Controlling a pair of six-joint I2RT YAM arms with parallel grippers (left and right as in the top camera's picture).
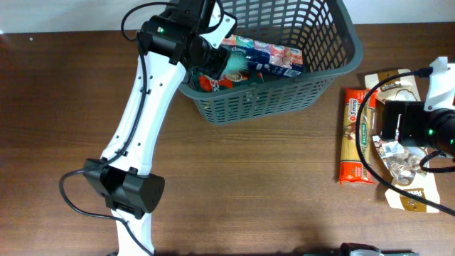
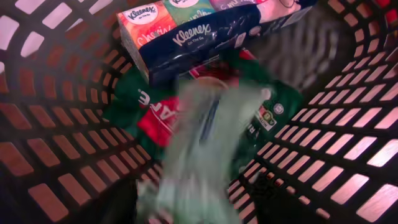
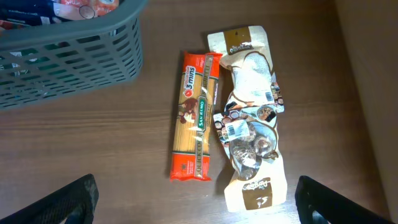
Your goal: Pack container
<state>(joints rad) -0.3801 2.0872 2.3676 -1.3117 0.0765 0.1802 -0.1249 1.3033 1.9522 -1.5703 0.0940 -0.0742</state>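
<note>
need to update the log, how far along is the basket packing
Done: a Kleenex pack and a green-and-red packet lie in the container. In hand: the left arm is over it with a blurred pale green item; held or dropped, I cannot tell. Left: the spaghetti pack and beige packets on the table, under the open right fingers.

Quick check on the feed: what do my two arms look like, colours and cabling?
Left arm: white links, black joint housings, black cable alongside, green light at the wrist. Right arm: black and white, green light, looping black cable, dark fingers.
</note>
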